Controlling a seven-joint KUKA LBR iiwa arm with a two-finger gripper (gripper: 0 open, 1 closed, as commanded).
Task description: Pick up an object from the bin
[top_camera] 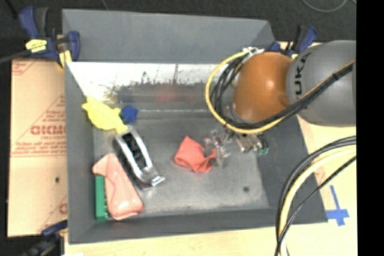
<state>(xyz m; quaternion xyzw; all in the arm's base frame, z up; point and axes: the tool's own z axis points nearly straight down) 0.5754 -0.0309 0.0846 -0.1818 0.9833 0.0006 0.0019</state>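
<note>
Nearest the camera, by the bin's (180,217) front wall and well off from the red rag (192,154) on the side away from the arm, lie a pink lump (117,186) and a green bar (100,198), touching along the lump's outer edge. A little farther back, between that pair and the rag, a metal tool (137,156) in silver and black lies aslant, its near end touching the lump. The rag itself sits about mid-floor, crumpled, apart from the other loose things. The pincer (219,150) is at the rag's arm-side edge, touching or all but touching the cloth. Whether it is released or clenched, or has any rag in it, I cannot tell. Behind it the orange cover (261,90) with its cables hides the wrist. Farthest back, beyond the tool and well apart from the rag, a yellow piece (102,115) and a small blue piece (128,113) lie just beside each other near the foot of the far wall. The rag looks light, soft and limp. It should crush rather than slip, seems in no way fragile, and will likely droop once off the floor. The best hold, I judge, is a raised fold near its middle or the bunched edge next to the pincer, pinched deep enough to catch several layers, since a thin corner could pull free.
</note>
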